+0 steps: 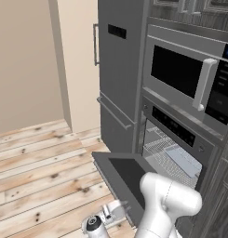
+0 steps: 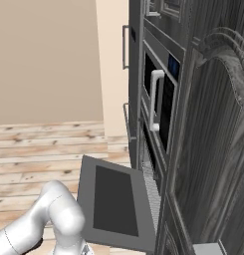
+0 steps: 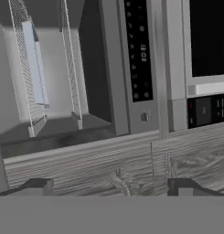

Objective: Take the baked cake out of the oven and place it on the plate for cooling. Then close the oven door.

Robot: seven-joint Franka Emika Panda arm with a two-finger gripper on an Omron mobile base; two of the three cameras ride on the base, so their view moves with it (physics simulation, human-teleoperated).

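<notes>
Ahead of our gripper (image 3: 109, 186), past its two widely parted, empty fingertips, we see the oven (image 3: 58, 77) standing open, its cavity lit and its wire racks (image 3: 70, 64) bare apart from a pale, flat bluish tray (image 3: 34, 64) resting on one of them. We cannot tell whether that tray carries the cake; nothing cake-shaped is clear to us. Nearer to us, the oven door (image 1: 127, 174) hangs mostly down, not quite level, between our arm and the cavity. Farther out from the gripper, beside the oven's black control strip (image 3: 138, 50), sits the microwave (image 1: 190, 79) with its upright handle, and dark wood-grain cabinet panels (image 2: 213, 149) frame both. We judge the task barely begun: the door is open, but the cake has yet to be lifted out and set on the plate, and the door remains to be closed.
</notes>
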